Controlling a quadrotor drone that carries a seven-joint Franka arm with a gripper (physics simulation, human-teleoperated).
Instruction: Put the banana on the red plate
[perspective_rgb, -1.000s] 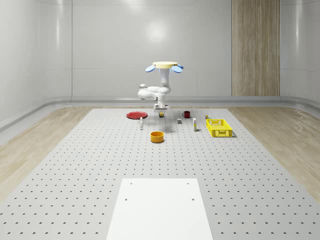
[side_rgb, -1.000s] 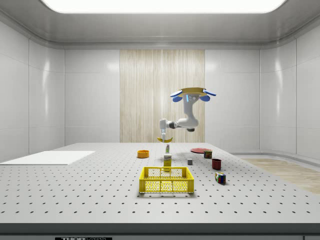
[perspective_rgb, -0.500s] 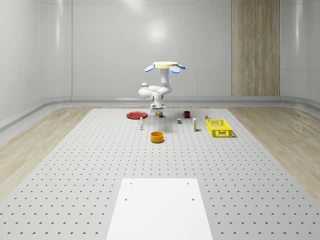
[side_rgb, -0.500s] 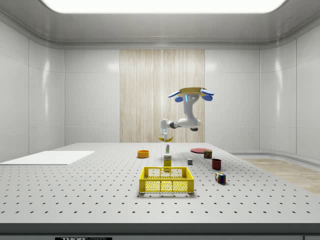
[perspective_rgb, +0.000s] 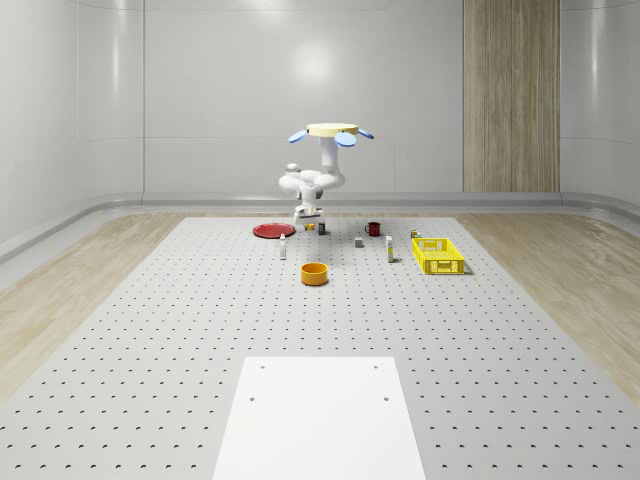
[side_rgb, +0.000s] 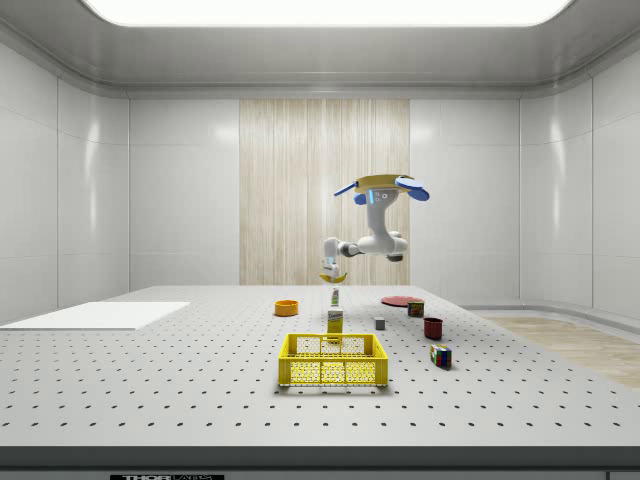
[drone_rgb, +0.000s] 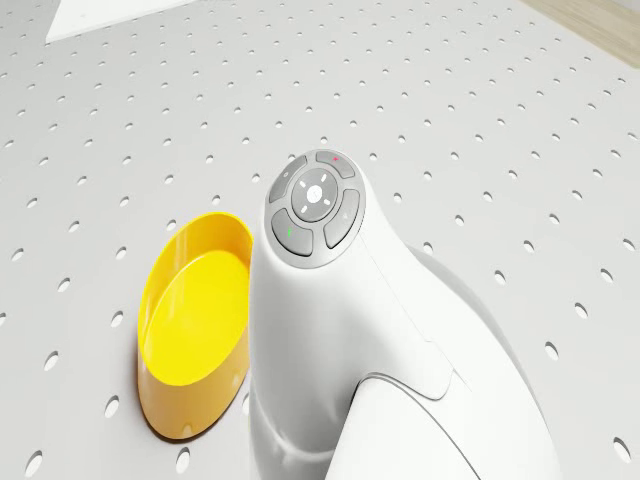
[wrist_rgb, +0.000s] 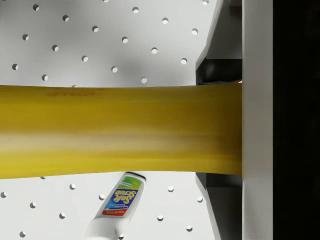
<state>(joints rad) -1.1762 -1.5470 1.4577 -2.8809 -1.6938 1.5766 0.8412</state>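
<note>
Drone (perspective_rgb: 331, 131) hovering above the desk's (perspective_rgb: 200, 330) far end; its tool (side_rgb: 330, 268) pinching a banana (wrist_rgb: 120, 131) in mid-air, just right of the red plate (perspective_rgb: 272, 230); a bottle (wrist_rgb: 118, 204) stands beneath.
</note>
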